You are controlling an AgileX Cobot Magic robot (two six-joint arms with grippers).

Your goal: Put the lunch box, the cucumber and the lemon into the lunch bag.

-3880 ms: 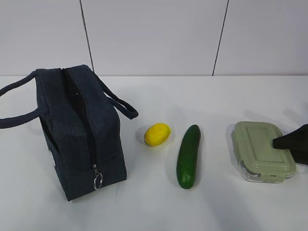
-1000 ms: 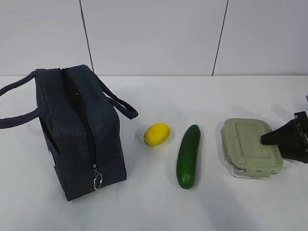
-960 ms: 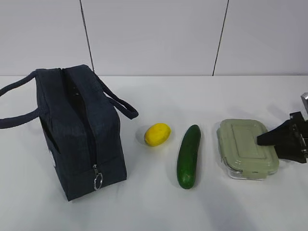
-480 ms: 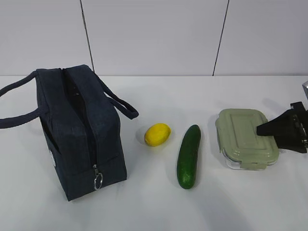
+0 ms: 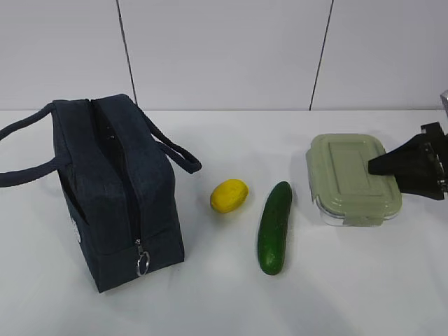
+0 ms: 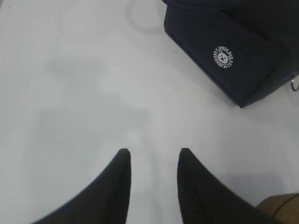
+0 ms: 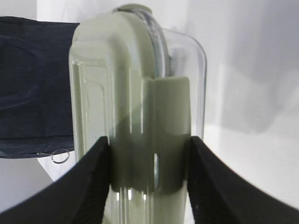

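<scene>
Right gripper [image 7: 149, 175] pinches the lunch box [image 5: 353, 178] top and bottom at its clip end; box now sits higher in the exterior view than half a second ago, apparently lifted off the table [image 5: 224, 308]. Lemon [image 5: 229, 195] and cucumber [image 5: 274, 227] unmoved beside the lunch bag [image 5: 119, 189]. Left gripper [image 6: 153, 182] hangs spread, empty. Carry to bag looks next.
</scene>
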